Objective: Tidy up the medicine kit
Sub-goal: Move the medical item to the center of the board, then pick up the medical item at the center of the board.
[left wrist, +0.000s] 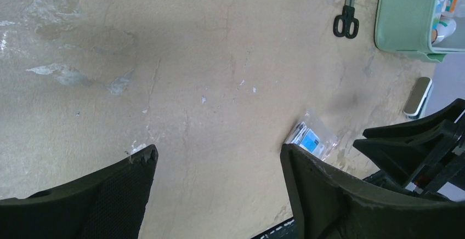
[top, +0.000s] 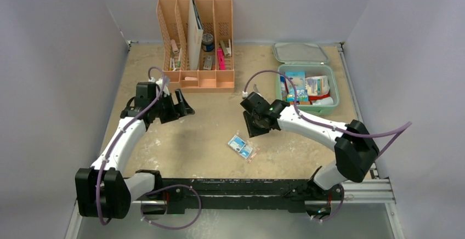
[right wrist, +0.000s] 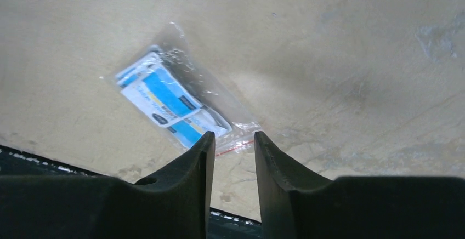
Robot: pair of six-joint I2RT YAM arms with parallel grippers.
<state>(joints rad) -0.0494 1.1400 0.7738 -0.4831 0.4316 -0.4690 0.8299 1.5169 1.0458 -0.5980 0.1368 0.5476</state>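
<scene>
Though well apart from mint-green rounded-square plastic medicine kit (top: 300, 53), open at far right: clear plastic packet of blue-white sachets (top: 242, 147) near centre, just beside right gripper (top: 253, 130). Left wrist: left gripper (left wrist: 218, 154) jaws wide apart, empty. Right wrist: jaws slightly apart, nothing clamped, packet just ahead. Likely step: fetching packet; next needs lowering, closing, carrying kitward.

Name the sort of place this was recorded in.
Probably a lab robot test cell: plain grey walls box in a scuffed tabletop, the arms mount on a rail, and the medicine kit and peach organizer look like staged props.
</scene>
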